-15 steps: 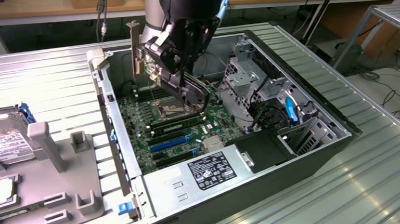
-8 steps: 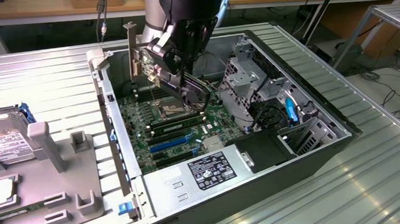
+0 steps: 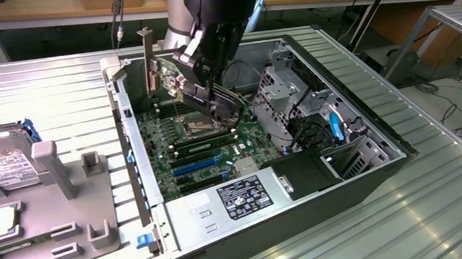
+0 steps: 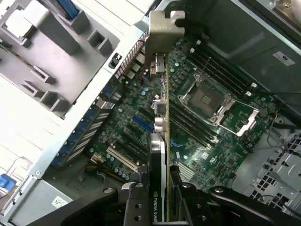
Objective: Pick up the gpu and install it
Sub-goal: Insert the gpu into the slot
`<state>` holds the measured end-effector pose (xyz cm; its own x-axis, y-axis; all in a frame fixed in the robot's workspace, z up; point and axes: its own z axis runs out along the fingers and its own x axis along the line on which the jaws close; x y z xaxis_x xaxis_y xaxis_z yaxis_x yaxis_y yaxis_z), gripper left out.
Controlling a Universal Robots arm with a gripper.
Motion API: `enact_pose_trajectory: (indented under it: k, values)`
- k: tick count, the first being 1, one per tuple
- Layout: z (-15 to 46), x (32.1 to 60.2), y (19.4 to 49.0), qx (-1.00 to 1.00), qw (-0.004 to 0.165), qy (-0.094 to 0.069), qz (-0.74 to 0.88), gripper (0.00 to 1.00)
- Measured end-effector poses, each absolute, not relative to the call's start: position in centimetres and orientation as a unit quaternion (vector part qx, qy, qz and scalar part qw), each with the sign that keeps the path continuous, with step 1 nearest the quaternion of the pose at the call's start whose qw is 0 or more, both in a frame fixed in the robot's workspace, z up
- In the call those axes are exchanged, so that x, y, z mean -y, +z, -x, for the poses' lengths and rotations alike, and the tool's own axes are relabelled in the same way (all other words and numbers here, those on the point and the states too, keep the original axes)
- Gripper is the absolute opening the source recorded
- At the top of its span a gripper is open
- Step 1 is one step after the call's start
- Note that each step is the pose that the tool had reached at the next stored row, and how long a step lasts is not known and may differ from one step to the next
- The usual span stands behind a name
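**Card in hand, not yet seated**

My gripper (image 3: 200,86) is clamped narrow on the gpu (image 3: 163,73). In the wrist view the fingers (image 4: 136,205) press on both faces of the card, which I see edge-on with its silvery bracket (image 4: 162,28) at the far end. So the pick-up is done. The install is not: in the exterior view the card hangs tilted in the air over the twelve o'clock end of the open computer case (image 3: 377,150), clear of the motherboard (image 3: 163,136). Its lower edge touches no slot that I can see.

The blue expansion slots (image 3: 197,166) lie empty toward six o'clock from the card, past the CPU socket (image 3: 195,128) and a seated memory stick (image 3: 203,144).

The case is crowded. The drive cage (image 3: 281,96) stands at three o'clock from my gripper. Dark cables (image 3: 312,130) drape at about four o'clock, just beside the board. The power supply (image 3: 235,204) fills the six o'clock end. The rear wall of the case is at nine o'clock, and I judge that the bracket must meet it. Outside the case, at about eight o'clock, a hard drive (image 3: 4,167) rests on the grey fixture tray (image 3: 82,193), well apart from my work.
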<state>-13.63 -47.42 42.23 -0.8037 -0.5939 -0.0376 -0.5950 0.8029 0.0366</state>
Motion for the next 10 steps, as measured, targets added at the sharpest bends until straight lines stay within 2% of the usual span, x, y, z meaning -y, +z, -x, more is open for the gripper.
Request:
enact_pose_trajectory:
  k: [10]
  values:
    - [13.63, 47.42, 42.23, -0.934, 0.011, 0.024, 0.358, 0.27]
